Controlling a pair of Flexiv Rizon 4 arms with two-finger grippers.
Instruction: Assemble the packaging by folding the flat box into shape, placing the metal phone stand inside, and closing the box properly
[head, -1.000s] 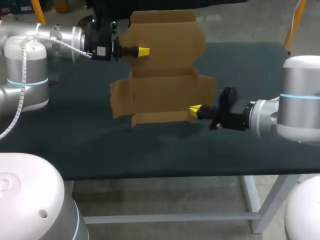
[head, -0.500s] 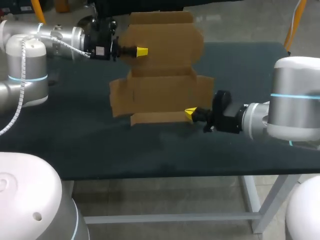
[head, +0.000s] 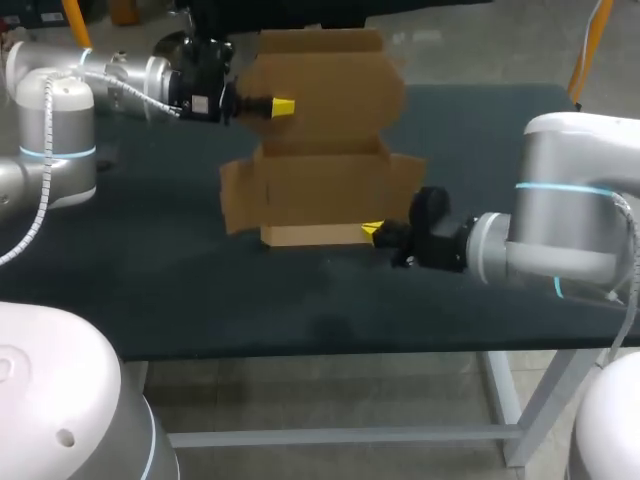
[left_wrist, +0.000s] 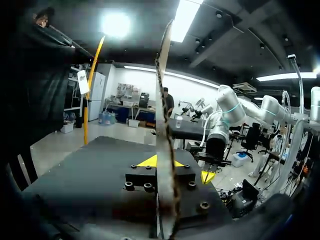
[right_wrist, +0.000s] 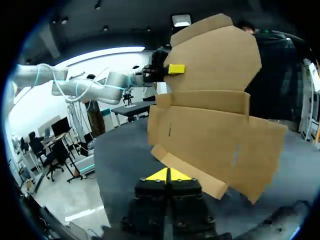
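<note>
Head view: flat box (head: 325, 150), likely light and bendable, best held near creases, hangs upright over the table (head: 150, 290) from the left gripper (head: 283, 105); left wrist view: jaws clamp the box edge-on; right wrist view: right gripper (right_wrist: 167, 175), jaws closed empty, at the bottom flap (right_wrist: 200, 179).

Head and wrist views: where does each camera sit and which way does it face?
Head view: above and behind, looking down on the table; left pincer and right pincer enter from its sides.
Left wrist view: on that wrist, looking along the left pincer, the box edge-on in it.
Right wrist view: on that wrist, behind the right pincer, facing the box's broad side.
Shared: all show the box; each wrist view shows the other pincer.
</note>
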